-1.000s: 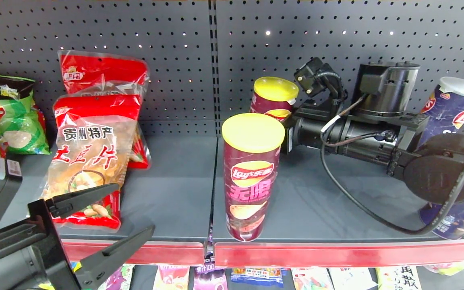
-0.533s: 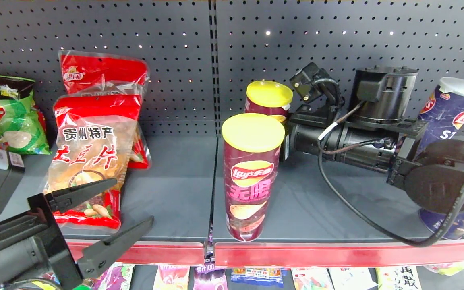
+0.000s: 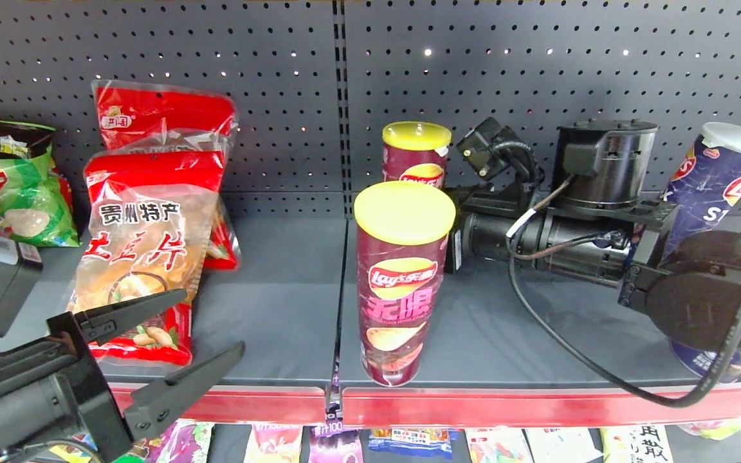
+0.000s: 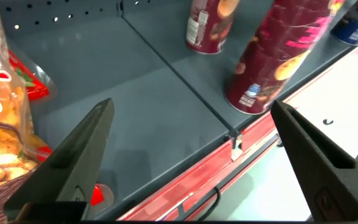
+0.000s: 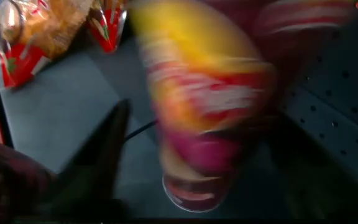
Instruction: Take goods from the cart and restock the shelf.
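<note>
**Step in hand:** placing. The right tool is letting go of the rear can, a maroon tube with a yellow lid. The can stands upright near the pegboard at the back of the shelf, just behind the front can. The wrist view is blurred, but its base rests on the shelf. The left tool is released, jaws wide and empty, at the shelf's front edge near the red bags.

**Next move, in my judgement:** draw the arm out. It must not clip the front can or the leaning blue can beside the arm.

**Count:**
- Maroon cans: two.
- Blue cans: two. The second blue can is mostly hidden behind the arm.
- Red bags: two, one behind the other.
- Green bags, at the left end: number unclear.
</note>
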Tool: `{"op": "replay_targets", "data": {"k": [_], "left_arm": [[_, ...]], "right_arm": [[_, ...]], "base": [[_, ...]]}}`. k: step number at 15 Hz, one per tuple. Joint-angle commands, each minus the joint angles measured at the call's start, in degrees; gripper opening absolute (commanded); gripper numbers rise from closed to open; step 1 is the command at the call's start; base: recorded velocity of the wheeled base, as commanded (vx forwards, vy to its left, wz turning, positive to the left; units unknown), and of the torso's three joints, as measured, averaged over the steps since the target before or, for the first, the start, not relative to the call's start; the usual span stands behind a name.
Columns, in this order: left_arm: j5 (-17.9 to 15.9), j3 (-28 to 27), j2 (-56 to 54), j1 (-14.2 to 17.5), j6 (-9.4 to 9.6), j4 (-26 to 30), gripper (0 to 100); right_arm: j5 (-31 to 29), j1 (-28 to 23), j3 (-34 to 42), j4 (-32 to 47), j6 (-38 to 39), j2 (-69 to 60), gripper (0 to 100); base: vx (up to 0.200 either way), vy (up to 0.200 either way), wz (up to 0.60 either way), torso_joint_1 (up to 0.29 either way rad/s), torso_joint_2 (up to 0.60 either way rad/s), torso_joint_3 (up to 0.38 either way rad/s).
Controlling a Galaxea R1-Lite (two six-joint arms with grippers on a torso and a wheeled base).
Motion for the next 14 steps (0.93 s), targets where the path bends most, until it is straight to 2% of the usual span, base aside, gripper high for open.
{"op": "replay_targets", "data": {"k": [1,8,14], "left_arm": [[-0.02,-0.45,0.76,-0.01,0.03,-0.01,100],[0.16,-0.71,2.08,-0.01,0.03,-0.01,100],[0.16,-1.41,1.99,-0.01,0.12,-0.01,100]], "right_arm": [[0.04,0.41,0.31,-0.49,0.67,-1.56,100],[-3.30,-0.64,9.54,-0.66,2.52,-8.24,100],[-5.59,-4.34,11.38,-0.66,3.31,-7.36,100]], "base": [[0.000,0.000,0.00,0.000,0.00,0.000],[0.000,0.000,0.00,0.000,0.00,0.000],[0.000,0.000,0.00,0.000,0.00,0.000]]}}
